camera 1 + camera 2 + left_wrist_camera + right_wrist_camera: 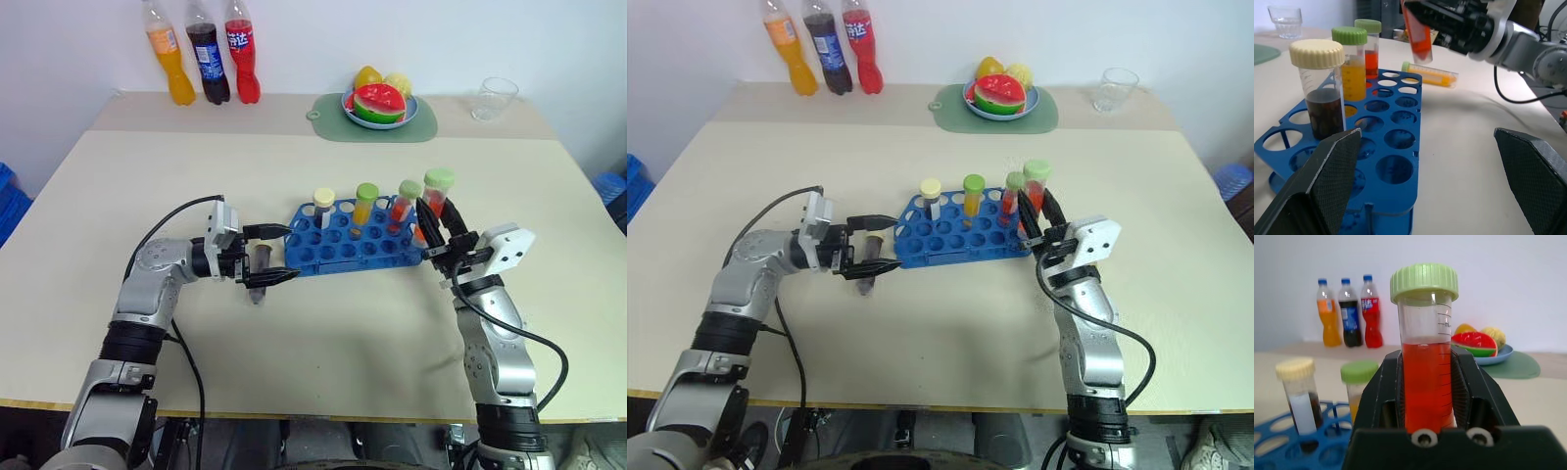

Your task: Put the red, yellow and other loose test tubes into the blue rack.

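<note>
**Red tube held up beside the rack**

Our right claw (437,223) is clamped on the red tube (1426,382), green cap up, at the rack's (343,245) three-o'clock end; we judge it is kept upright so it can drop straight into a hole. The rack already carries a cream-capped dark tube (322,208), a yellow one (364,203) and another red one (403,205). An orange tube (1430,74) lies loose on the worktop (323,323) just past that end. Our left claw (265,255) gapes wide at the rack's nine-o'clock end, gripping nothing, perhaps to steady it; a further tube (259,279) rests on the worktop below the claw.
</note>
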Controlling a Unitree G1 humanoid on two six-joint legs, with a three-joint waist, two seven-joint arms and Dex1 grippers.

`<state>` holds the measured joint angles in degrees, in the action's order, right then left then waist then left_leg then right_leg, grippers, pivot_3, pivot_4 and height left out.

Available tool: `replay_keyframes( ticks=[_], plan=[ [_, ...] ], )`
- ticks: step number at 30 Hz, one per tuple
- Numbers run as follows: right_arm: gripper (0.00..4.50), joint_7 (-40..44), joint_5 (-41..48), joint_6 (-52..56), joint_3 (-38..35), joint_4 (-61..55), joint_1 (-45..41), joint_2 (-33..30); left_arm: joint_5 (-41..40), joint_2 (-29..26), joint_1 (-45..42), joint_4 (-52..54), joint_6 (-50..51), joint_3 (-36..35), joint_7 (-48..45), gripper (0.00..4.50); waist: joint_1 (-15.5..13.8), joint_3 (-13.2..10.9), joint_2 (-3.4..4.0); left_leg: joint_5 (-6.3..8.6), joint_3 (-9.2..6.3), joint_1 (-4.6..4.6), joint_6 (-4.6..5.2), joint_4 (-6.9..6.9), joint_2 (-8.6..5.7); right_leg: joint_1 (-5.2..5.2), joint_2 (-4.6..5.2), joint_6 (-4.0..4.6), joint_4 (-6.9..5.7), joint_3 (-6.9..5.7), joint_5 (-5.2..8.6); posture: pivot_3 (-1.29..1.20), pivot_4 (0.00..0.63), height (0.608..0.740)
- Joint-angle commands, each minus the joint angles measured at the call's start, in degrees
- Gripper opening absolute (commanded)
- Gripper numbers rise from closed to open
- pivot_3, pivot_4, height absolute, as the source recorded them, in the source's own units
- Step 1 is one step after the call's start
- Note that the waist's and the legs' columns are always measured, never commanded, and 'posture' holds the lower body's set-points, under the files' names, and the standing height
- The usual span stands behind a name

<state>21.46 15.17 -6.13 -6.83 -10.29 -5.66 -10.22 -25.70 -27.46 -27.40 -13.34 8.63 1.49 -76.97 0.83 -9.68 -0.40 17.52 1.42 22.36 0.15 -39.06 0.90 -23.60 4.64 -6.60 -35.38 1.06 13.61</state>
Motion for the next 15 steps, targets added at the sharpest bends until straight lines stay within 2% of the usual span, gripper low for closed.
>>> replay_keyframes(
  ticks=[1, 9, 15],
  plan=[
    [0.81, -0.46, -0.97, -3.23, 0.39, 1.24, -0.47, 0.69, -1.09, -0.03, 0.30, 2.06, 0.38, -0.66, 0.22, 4.50, 0.02, 0.00, 0.00, 0.00, 0.00, 0.00, 0.00, 0.00, 0.00, 0.00, 0.00, 0.00, 0.00, 0.00, 0.00, 0.00, 0.150, 0.740],
    [0.81, -1.11, 0.25, 0.69, -0.29, -3.15, 0.59, -1.16, -1.12, -0.16, 0.98, 2.99, 0.69, -0.88, 0.66, 4.50, -0.05, 0.00, 0.00, 0.00, -0.01, 0.00, 0.00, 0.00, 0.00, 0.00, 0.01, 0.00, -0.01, 0.01, 0.00, 0.00, 0.150, 0.740],
    [0.81, -0.84, 9.62, 21.46, -6.65, -20.52, 8.94, -11.97, -1.10, -0.11, 1.64, 3.51, 0.81, -0.94, 1.02, 4.50, -0.26, -0.02, 0.03, 0.00, -0.02, 0.04, 0.00, -0.01, -0.01, 0.01, 0.07, 0.02, 0.05, 0.02, 0.01, 0.00, 0.150, 0.740]
  ],
)
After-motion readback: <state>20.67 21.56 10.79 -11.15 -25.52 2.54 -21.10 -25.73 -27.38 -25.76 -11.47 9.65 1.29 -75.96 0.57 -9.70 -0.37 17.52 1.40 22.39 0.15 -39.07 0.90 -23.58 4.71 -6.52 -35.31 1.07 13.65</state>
